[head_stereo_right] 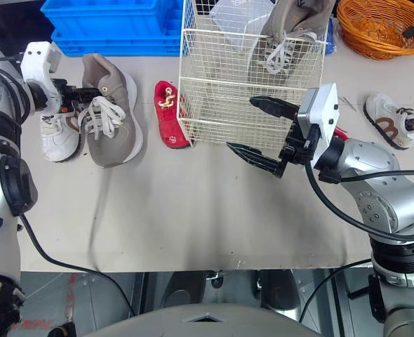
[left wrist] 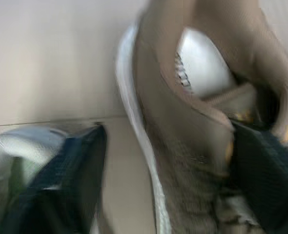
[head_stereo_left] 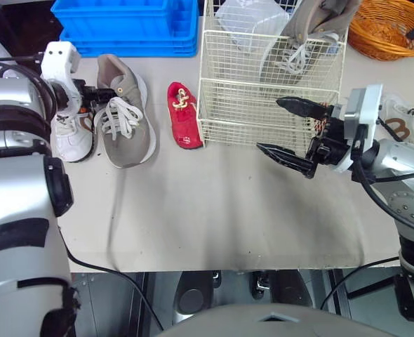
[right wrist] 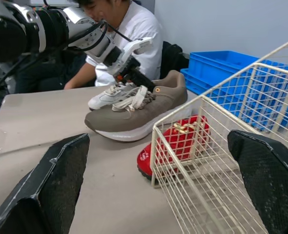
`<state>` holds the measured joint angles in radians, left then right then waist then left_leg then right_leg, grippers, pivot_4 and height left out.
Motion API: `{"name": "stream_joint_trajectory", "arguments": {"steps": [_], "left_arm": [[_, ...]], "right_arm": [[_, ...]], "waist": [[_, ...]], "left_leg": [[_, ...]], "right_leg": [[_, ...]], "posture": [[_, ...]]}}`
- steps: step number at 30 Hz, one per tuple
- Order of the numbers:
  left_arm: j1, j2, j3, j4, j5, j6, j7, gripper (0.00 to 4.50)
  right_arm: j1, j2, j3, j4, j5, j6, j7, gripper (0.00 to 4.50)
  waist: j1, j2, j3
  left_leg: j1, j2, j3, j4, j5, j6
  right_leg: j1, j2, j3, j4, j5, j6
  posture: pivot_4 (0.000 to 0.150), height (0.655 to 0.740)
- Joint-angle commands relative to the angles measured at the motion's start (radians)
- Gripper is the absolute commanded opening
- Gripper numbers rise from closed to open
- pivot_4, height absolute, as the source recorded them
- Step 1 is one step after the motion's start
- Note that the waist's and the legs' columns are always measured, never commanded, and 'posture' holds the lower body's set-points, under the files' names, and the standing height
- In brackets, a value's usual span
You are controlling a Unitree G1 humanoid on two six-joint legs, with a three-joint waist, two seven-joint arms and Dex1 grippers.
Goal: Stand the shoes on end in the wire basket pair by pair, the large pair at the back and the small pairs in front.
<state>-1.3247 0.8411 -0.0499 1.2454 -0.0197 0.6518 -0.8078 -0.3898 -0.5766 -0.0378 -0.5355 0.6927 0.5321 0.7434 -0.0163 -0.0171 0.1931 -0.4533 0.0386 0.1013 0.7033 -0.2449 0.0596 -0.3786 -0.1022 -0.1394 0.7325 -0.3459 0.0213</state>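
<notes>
A large taupe trainer [head_stereo_left: 126,116] lies on its sole on the table [head_stereo_left: 228,210], with its heel collar between the fingers of the left gripper [head_stereo_left: 100,98]. In the left wrist view one finger [left wrist: 71,180] is seen outside the shoe with bare table between it and the sole, and the other [left wrist: 266,165] at the inner side of the opening, so the fingers are apart and not closed on it. The trainer is judged light but bulky. Its soft fabric upper would fold under pressure, its foam sole looks stiffer, and its loose laces could snag on wire. The padded collar at the heel is judged the firmest place to be gripped. It is taupe with a thick white sole, pale laces and brass-coloured eyelets. A small white shoe [head_stereo_left: 70,137] lies just beside it, beneath the left gripper's wrist, and a small red shoe [head_stereo_left: 182,116] lies on the far side of the trainer from that gripper, next to the wire basket [head_stereo_left: 214,105]. A matching trainer [head_stereo_left: 305,35] is stood on end at the back of the basket. The right gripper [head_stereo_left: 270,126] is held empty, its fingers wide apart, just in front of the basket's near wall. A second small white shoe [head_stereo_right: 393,119] lies behind it, near an orange wicker basket [head_stereo_left: 389,31]. A blue crate [head_stereo_left: 123,24] sits beyond the left gripper, and a seated person [right wrist: 129,24] is seen past that arm.
</notes>
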Motion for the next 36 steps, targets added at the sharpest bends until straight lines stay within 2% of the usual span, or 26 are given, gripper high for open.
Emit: {"name": "stream_joint_trajectory", "arguments": {"steps": [1, 4, 6, 15, 22, 25, 29, 31, 36], "left_arm": [[-0.013, 0.027, -0.068, 0.063, 0.099, 0.027, -0.083, 2.03], [-0.024, 0.029, -0.099, 0.085, 0.148, 0.034, -0.125, 0.77], [-0.028, 0.029, -0.113, 0.094, 0.172, 0.041, -0.130, 0.25], [-0.044, 0.032, -0.064, 0.100, 0.184, 0.033, -0.093, 0.24], [-0.135, 0.072, 0.133, 0.069, 0.061, -0.038, 0.086, 0.24], [-0.168, 0.092, 0.189, 0.045, 0.022, -0.063, 0.087, 0.24], [-0.214, 0.102, 0.221, -0.024, -0.011, -0.076, 0.059, 0.24], [-0.244, 0.100, 0.240, -0.061, -0.030, -0.055, 0.073, 0.24], [-0.295, 0.062, 0.320, -0.174, -0.103, -0.162, 0.144, 0.24]], "right_arm": [[-0.014, 0.003, -0.009, -0.022, -0.003, -0.024, 0.000, 4.50], [-0.018, 0.007, -0.005, -0.018, -0.011, -0.028, 0.002, 4.50], [-0.021, 0.010, -0.002, -0.017, -0.014, -0.030, 0.002, 4.50], [-0.028, 0.018, -0.001, -0.009, -0.024, -0.036, 0.012, 4.50], [-0.054, 0.023, -0.006, 0.015, -0.023, -0.041, 0.022, 4.50], [-0.066, 0.033, -0.013, 0.022, -0.012, -0.041, 0.017, 4.50], [-0.085, 0.042, -0.026, 0.032, 0.003, -0.035, 0.013, 4.50], [-0.095, 0.046, -0.036, 0.039, 0.016, -0.030, 0.008, 4.50], [-0.119, 0.053, -0.059, 0.064, 0.008, -0.056, -0.012, 4.50]], "waist": [[-0.004, 0.000, 0.000], [-0.005, 0.000, 0.000], [-0.005, 0.000, 0.000], [-0.020, 0.000, 0.000], [-0.019, -0.003, 0.002], [-0.017, -0.012, 0.002], [-0.008, -0.013, 0.002], [0.000, -0.014, 0.002], [0.004, -0.015, 0.002]], "left_leg": [[0.000, 0.000, 0.000, 0.000, 0.000, 0.000], [0.000, 0.000, 0.001, -0.001, 0.000, 0.000], [0.001, 0.000, 0.002, -0.001, 0.000, 0.000], [0.002, 0.000, 0.002, -0.001, 0.000, 0.000], [0.001, 0.001, 0.002, 0.000, 0.000, 0.000], [-0.003, 0.001, 0.001, 0.001, 0.000, 0.000], [-0.010, -0.001, 0.000, 0.002, 0.000, 0.000], [-0.013, -0.001, -0.002, 0.003, 0.000, 0.000], [-0.014, -0.001, -0.003, 0.003, 0.000, 0.000]], "right_leg": [[0.000, 0.000, 0.000, 0.000, 0.000, 0.000], [-0.001, 0.000, 0.001, 0.000, 0.000, 0.000], [-0.001, 0.000, 0.002, 0.000, 0.000, 0.000], [-0.001, -0.001, 0.003, 0.001, 0.000, 0.000], [-0.001, -0.001, 0.002, 0.002, 0.000, 0.000], [-0.005, -0.001, 0.001, 0.003, 0.000, 0.000], [-0.010, -0.002, -0.001, 0.002, 0.000, 0.000], [-0.012, -0.002, -0.003, 0.002, 0.000, 0.000], [-0.012, -0.002, -0.004, 0.002, 0.000, 0.000]], "posture": [[0.150, 0.6860], [0.150, 0.6860], [0.150, 0.6860], [0.150, 0.6860], [0.150, 0.6860], [0.150, 0.6860], [0.150, 0.6860], [0.150, 0.6860], [0.150, 0.6860]]}}
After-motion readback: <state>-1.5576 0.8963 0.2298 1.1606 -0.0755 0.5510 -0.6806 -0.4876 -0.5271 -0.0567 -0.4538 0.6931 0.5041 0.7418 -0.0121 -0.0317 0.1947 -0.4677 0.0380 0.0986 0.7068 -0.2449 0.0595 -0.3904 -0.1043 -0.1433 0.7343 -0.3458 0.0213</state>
